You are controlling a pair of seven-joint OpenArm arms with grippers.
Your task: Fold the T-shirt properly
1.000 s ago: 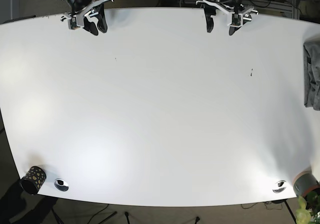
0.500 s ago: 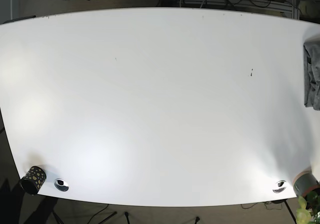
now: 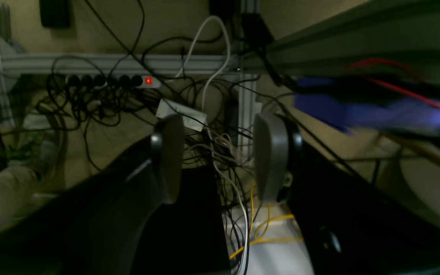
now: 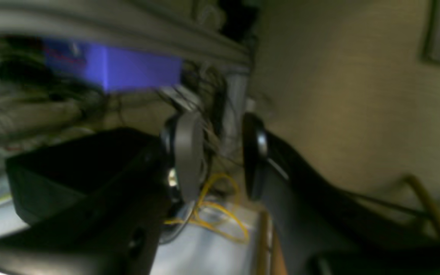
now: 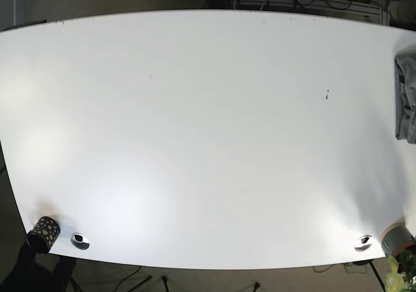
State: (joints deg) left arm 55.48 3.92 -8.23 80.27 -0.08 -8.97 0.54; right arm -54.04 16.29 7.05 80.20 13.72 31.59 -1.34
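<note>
The white table point(image 5: 195, 142) fills the base view, and neither arm shows in it. The T-shirt point(image 5: 407, 97), a grey folded bundle, lies on the table at its right edge, partly cut off by the frame. At the table's near left corner stands a dark speckled cup point(image 5: 43, 233), with a small round metal fitting point(image 5: 80, 240) just beside it; a second such fitting point(image 5: 364, 242) sits near the table's near right corner, close to a grey cup point(image 5: 398, 239) and some green leaves point(image 5: 395, 278).

In the left wrist view the left gripper point(image 3: 218, 156) has its jaws released, a clear gap between them and nothing held; behind them is a tangle of cables point(image 3: 212, 152) and a power strip point(image 3: 109, 81) with a red light. In the right wrist view, which is blurred, the right gripper point(image 4: 220, 156) likewise has its jaws parted and empty, with a blue box point(image 4: 128, 70) and yellow wire point(image 4: 220, 214) behind.
</note>
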